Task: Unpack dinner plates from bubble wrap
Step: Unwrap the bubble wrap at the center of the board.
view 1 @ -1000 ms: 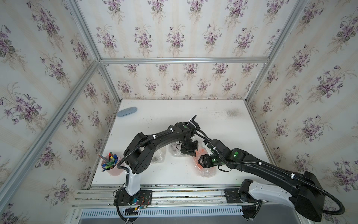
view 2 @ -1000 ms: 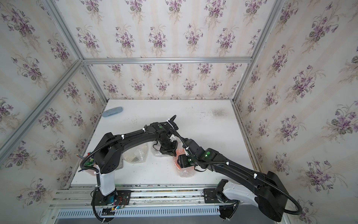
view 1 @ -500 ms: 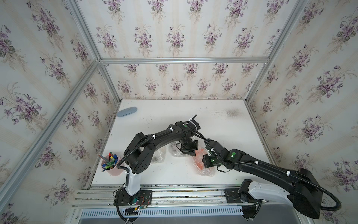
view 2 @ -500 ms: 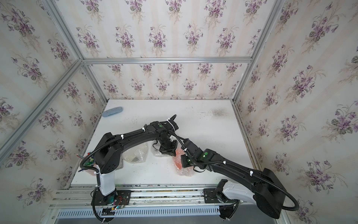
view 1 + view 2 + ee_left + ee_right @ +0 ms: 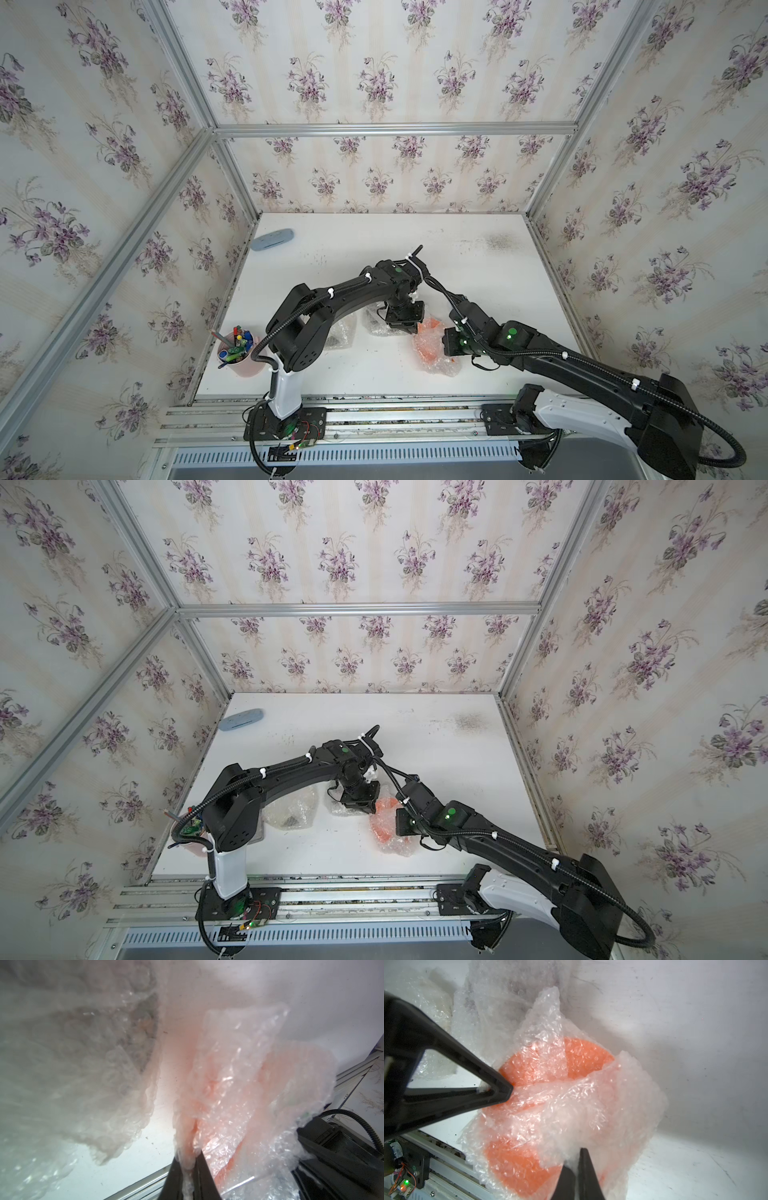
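Left claw (image 5: 188,1160) pinches a fold of the bubble wrap (image 5: 591,1105). The right claw (image 5: 577,1159), pressed together, seems to nip the same sheet's opposite edge. Inside, the orange plate (image 5: 587,1059) lies half-covered near the counter (image 5: 415,249) front. Unwrapping is under way; next, I judge, the folds must be drawn apart to bare it.

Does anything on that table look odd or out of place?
Nothing looks spilled or broken. A dark smudge mars the table toward its far right, and a pale blue oval object lies alone in the far left corner.
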You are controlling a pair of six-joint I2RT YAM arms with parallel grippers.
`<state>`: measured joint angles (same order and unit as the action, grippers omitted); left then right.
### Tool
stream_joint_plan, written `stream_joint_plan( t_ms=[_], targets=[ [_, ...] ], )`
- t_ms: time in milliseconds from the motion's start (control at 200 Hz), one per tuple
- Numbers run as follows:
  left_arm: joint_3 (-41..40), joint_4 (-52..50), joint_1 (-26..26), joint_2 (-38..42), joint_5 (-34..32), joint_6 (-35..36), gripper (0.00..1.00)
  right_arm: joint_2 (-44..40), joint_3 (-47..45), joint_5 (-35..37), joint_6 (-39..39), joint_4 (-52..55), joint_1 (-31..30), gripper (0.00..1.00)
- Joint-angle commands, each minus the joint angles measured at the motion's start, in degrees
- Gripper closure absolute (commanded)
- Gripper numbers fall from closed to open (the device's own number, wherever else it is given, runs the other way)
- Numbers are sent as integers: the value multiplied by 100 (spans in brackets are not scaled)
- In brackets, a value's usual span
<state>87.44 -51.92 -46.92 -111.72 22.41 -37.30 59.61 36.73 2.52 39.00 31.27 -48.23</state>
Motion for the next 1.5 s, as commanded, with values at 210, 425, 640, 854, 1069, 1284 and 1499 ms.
stream_joint_plan(
  t_ms=[210, 425, 640, 854, 1069, 1284, 1499],
  targets=[
    [23, -119, 32, 40, -373, 52, 88, -510, -246, -437, 273, 41, 890, 100],
    [-78, -2, 29, 147, -437, -1, 89, -676, -416, -784, 353, 33, 1206, 100],
    [-423, 338, 25, 345, -441, -96, 88, -888, -716, -1020, 550, 72, 1383, 100],
    [-763, 562, 32, 506, -493, -180, 88, -992, -864, -1195, 720, -58, 1605, 100],
    [-1176, 843, 33, 726, -592, -295, 88, -907, -887, -1386, 696, -40, 1954, 100],
    [-1527, 1229, 35, 924, -883, -557, 89, -1292, -899, -1273, 938, 107, 2063, 100],
    [-1773, 1888, 33, 1017, -1134, -953, 88, -1529, -1107, -1519, 1315, 22, 2063, 100]
  ],
)
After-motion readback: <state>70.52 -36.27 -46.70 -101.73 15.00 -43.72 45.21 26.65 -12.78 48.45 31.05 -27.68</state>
